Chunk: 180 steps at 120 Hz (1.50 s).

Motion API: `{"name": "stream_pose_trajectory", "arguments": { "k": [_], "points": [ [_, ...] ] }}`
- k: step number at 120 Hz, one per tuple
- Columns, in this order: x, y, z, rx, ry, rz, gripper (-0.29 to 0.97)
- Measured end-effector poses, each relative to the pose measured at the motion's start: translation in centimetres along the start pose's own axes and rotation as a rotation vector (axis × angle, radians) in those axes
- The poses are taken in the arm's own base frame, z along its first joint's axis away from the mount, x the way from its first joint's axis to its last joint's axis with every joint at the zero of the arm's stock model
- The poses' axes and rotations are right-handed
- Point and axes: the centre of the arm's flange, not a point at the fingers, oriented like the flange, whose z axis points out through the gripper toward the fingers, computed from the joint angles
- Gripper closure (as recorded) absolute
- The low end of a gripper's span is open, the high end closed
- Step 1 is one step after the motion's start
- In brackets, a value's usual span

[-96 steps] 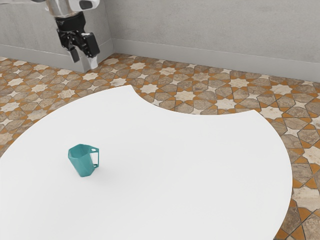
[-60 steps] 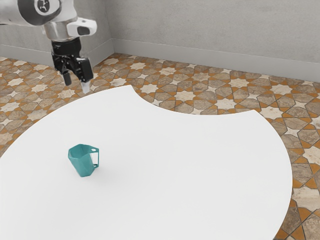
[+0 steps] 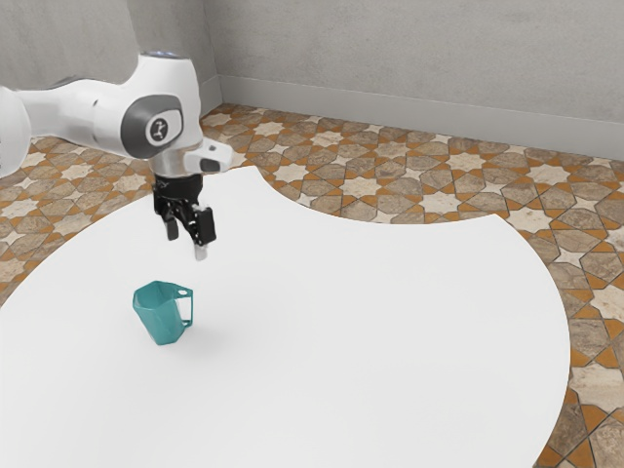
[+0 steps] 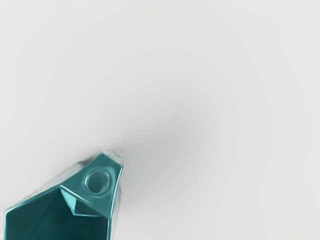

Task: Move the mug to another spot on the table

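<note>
A teal faceted mug stands upright on the white table, its handle toward the exterior view's right. My gripper hangs open above the table, a little behind the mug and slightly to its right, not touching it. Nothing is between the fingers. In the wrist view the mug appears from above, its open mouth and looped handle showing, with bare table around it.
The round white table has a curved notch cut into its far edge. Patterned tile floor and a grey wall lie beyond. The tabletop right of the mug is bare.
My arm has come down and to the exterior view's right, from high over the floor at the upper left to just above the table behind the mug. The mug has stayed put.
</note>
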Motion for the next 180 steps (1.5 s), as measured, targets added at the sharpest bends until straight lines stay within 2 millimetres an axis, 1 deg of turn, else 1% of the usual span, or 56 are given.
{"name": "stream_pose_trajectory", "arguments": {
  "k": [11,22,33,48,62,79,84,104,124,132,143,155,180],
  "points": [
    [0.4,-1.3,0.5,0.007,0.047,0.054,0.02],
    [0.7,-1.6,0.7,0.014,0.074,0.13,0.02],
    [0.9,-2.8,2.0,0.011,0.078,0.205,0.02],
    [1.4,-3.5,3.6,0.009,0.072,0.329,0.02],
    [1.4,-4.9,6.0,-0.004,0.047,0.414,0.02],
    [1.3,-5.6,9.5,-0.024,0.028,0.501,0.02],
    [1.4,-5.7,10.1,-0.026,0.03,0.524,0.02],
    [1.3,-6.4,11.1,-0.02,0.046,0.59,0.02],
    [1.0,-5.9,11.9,-0.012,0.057,0.639,0.02],
    [0.9,-6.0,12.2,-0.01,0.06,0.648,0.02],
    [0.5,-6.1,13.3,-0.018,0.055,0.656,0.02],
    [0.5,-6.2,14.2,-0.023,0.053,0.666,0.02],
    [0.8,-6.3,15.0,-0.029,0.062,0.67,0.02]
  ]
}}
